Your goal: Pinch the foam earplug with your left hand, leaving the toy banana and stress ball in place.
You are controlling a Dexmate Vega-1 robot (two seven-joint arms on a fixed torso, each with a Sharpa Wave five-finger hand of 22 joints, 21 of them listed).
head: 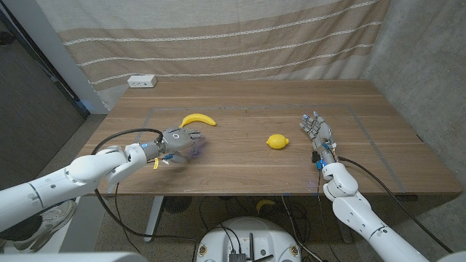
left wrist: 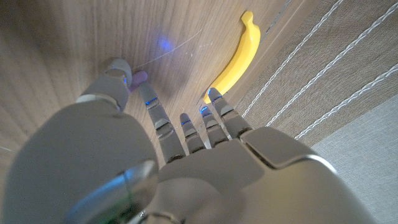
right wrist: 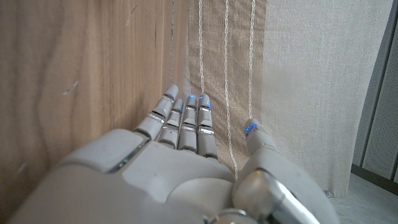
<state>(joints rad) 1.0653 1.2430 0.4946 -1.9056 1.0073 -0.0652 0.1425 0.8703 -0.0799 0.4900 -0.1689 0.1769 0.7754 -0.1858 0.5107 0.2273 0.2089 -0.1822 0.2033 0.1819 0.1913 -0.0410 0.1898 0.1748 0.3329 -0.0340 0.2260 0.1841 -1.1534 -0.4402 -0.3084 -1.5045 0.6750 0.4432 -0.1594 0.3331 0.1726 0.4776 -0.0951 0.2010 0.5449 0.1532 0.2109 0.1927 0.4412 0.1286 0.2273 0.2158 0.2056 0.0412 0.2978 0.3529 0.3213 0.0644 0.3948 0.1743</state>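
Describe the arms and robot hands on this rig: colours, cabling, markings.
Both arms have glossy white rounded shells with black cables looping alongside. Each robot hand, left and right, is silver-grey metal with segmented fingers lit by small blue fingertip lights. The left wrist carries a blue ring and a yellow tag.

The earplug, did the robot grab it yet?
Not quite. Done: the left hand has reached the table beside the banana. Happening: its thumb tip is right by the purple earplug, but no pinch shows. Left: squeeze it. The banana and the yellow ball sit untouched; the right hand waits open.
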